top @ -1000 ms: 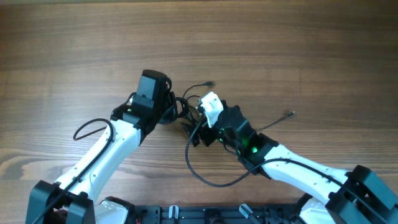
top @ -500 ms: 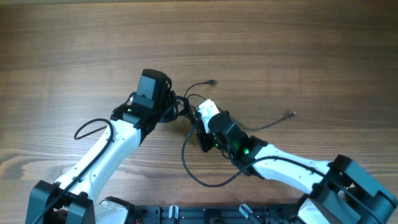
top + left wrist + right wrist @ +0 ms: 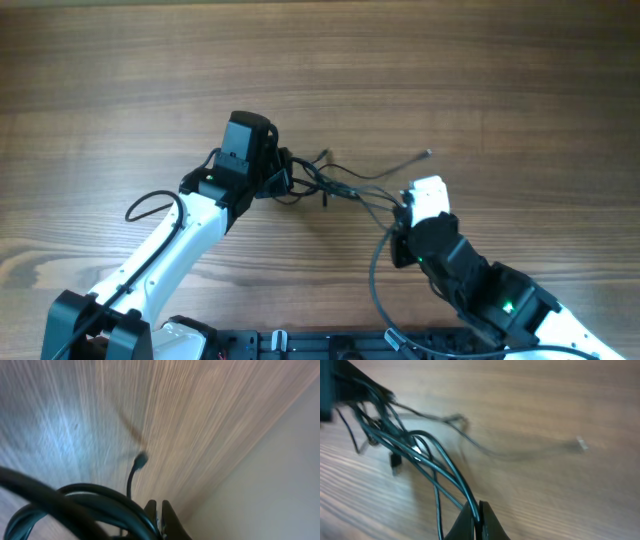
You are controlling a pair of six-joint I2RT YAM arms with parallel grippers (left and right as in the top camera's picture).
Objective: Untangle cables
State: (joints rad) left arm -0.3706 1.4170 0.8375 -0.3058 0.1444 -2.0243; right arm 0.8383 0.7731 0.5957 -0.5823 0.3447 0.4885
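Arms: two, white with black wrists, reaching in from the near edge of the wooden table (image 3: 500, 80).
Grippers: two, one per arm.
Cables (image 3: 345, 188): exact count hard to tell; roughly three or four very thin strands seen leaving the pinch in the right wrist view (image 3: 415, 452).
Loose ends: three visible from overhead, namely the right tip (image 3: 427, 153) pointing up and right, the upper tip (image 3: 326, 153) just above the knot, and the lower tip (image 3: 325, 201) hanging just below the knot.
Look: dark greenish-black and glossy, with a teal sheen close up; bunched into a dense knot at one end, then drawn out in a shallow sagging line.
Place: mid-table, strung between the two grippers, with the knot touching the left one. The span is lifted off the wood.
Left gripper (image 3: 281, 172): fingers pressed together and clamped on the cables, with dark loops curling into the pinch in its blurred wrist view.
Right gripper (image 3: 400, 208): fingers closed to a point and clamped on the cables, the strands fanning away up and left toward the knot.
Thin stray strand: one, blurred in the right wrist view, running off rightward to a small plug.
Arm leads: two thicker black ones, the left arm lead (image 3: 150, 198) and the right arm lead (image 3: 372, 275), each looping beside its own arm.
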